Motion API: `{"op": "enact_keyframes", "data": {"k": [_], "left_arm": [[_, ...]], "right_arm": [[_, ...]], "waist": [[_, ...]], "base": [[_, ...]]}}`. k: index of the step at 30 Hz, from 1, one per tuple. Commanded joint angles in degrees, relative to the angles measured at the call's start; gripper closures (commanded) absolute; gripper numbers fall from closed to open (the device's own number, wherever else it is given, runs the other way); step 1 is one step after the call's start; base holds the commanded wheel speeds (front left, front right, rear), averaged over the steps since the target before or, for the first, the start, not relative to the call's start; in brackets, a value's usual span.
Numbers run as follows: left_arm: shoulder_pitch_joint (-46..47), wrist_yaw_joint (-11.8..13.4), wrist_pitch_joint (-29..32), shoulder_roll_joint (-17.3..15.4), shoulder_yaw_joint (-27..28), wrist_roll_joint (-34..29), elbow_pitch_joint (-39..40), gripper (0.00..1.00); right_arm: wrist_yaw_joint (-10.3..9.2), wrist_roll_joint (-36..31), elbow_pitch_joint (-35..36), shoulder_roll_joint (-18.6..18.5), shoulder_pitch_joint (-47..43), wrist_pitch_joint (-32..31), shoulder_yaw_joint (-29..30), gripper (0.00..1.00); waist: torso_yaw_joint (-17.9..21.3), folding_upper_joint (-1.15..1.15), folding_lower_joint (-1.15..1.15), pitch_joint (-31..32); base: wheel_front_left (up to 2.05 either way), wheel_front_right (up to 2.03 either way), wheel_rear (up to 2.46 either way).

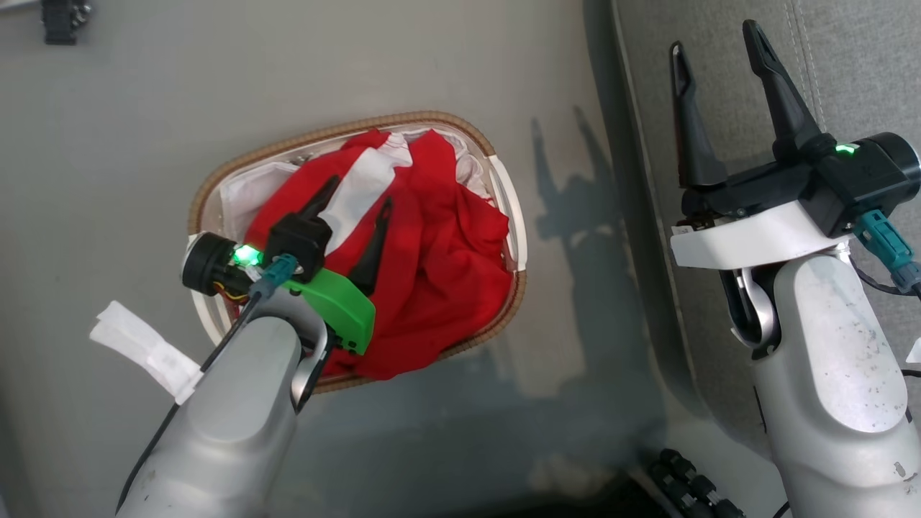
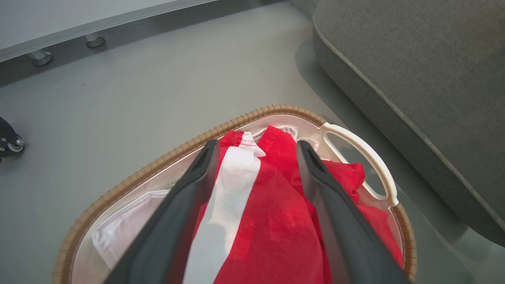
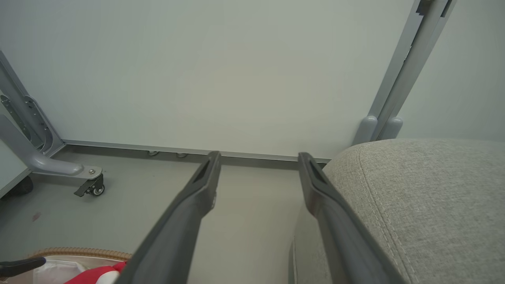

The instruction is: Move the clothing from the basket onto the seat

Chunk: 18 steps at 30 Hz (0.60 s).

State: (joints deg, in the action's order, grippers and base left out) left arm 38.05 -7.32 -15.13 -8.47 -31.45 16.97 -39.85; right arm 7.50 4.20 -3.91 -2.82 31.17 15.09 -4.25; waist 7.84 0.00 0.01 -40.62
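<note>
The basket [image 1: 288, 147] stands on the grey floor, cream with a brown woven rim [image 2: 177, 152]. Red clothing [image 1: 439, 259] fills it, one piece with a broad white stripe [image 2: 229, 197]. My left gripper [image 1: 360, 191] hangs open just above the pile, its fingers straddling the white stripe, with nothing held. To the right lies the grey seat [image 1: 856, 65], also seen in the left wrist view [image 2: 426, 79] and right wrist view [image 3: 434, 205]. My right gripper [image 1: 712, 39] is open and empty over the seat's left edge.
A thin white liner [image 1: 248, 191] shows at the basket's left side. White tape [image 1: 144, 345] sticks out from my left forearm. A wall panel with metal feet [image 2: 39, 57] and a castered frame leg [image 3: 88, 185] stand beyond the basket.
</note>
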Motion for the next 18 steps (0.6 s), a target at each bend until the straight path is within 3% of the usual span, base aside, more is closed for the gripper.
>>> {"op": "enact_keyframes", "data": {"k": [1, 18], "left_arm": [[1.4, -0.3, 0.0, -0.4, -1.1, 0.2, -0.8, 0.0], [7.0, -0.3, 0.0, 2.7, -6.8, -0.2, -12.7, 0.0]], "right_arm": [[-0.02, -0.2, 0.5, -0.2, 0.5, 0.1, 0.0, 0.0], [-0.02, -0.1, 3.5, -0.2, 1.0, 0.1, 0.2, 0.0]], "waist": [[1.9, 0.0, -0.01, -2.5], [3.6, 0.0, -0.01, -9.5]], "base": [[0.0, 0.0, 0.0], [0.0, 0.0, 0.0]]}}
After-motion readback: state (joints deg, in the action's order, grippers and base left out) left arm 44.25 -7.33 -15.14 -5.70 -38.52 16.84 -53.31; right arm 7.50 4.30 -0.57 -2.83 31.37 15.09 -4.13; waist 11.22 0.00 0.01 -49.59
